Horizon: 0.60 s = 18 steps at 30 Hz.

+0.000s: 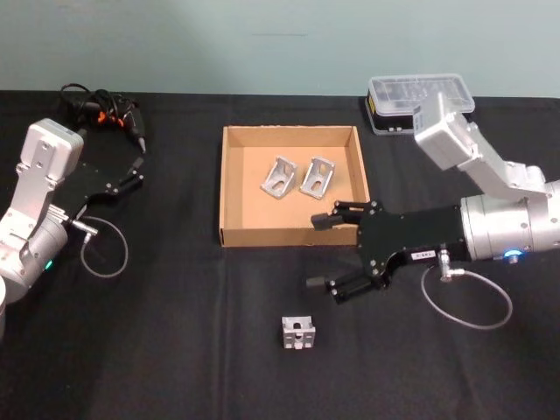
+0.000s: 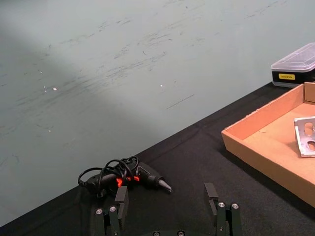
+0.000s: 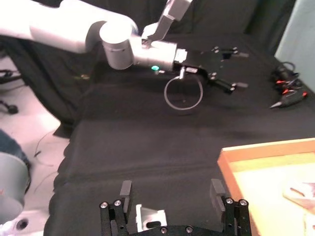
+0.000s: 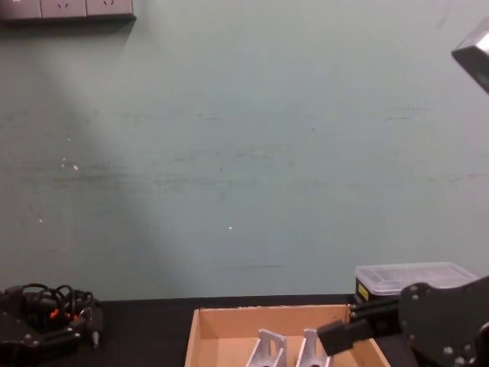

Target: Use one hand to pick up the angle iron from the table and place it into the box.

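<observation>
One silver angle iron (image 1: 298,332) rests on the black table (image 1: 175,350), in front of the box. Two more angle irons (image 1: 278,178) (image 1: 317,175) lie inside the tan cardboard box (image 1: 289,235). My right gripper (image 1: 321,251) is open and holds nothing. It hovers by the box's front right corner, behind and slightly right of the loose angle iron. In the right wrist view that angle iron (image 3: 150,219) lies low between the open fingers (image 3: 125,189). My left gripper (image 1: 138,164) is parked open at the far left, its fingers (image 2: 211,194) empty.
A black plastic case with a clear lid (image 1: 420,101) stands behind the box's right corner. A black and orange power tool with a coiled cable (image 1: 109,112) lies at the back left. Bare tabletop surrounds the loose angle iron.
</observation>
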Available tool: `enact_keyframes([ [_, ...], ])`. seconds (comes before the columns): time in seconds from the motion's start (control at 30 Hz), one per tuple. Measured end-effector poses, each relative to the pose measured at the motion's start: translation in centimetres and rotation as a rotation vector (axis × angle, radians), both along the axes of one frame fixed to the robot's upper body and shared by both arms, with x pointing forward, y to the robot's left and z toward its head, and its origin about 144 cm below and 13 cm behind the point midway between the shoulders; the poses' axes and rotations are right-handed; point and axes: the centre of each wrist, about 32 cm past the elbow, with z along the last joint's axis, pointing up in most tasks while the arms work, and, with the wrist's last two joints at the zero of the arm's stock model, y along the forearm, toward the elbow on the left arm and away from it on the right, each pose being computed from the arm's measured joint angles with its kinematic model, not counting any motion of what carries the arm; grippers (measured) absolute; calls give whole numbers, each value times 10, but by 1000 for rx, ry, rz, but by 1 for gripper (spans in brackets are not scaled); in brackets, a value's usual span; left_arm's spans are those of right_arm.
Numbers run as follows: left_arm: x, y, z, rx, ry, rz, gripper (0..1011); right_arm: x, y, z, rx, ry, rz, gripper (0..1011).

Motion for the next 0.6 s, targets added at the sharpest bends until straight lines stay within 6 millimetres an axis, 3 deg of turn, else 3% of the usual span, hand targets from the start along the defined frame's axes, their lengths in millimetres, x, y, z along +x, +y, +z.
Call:
enact_keyframes([
  [0.6, 0, 0, 0, 0, 0, 0, 1000, -7, 19, -12, -97, 5, 67, 1003],
])
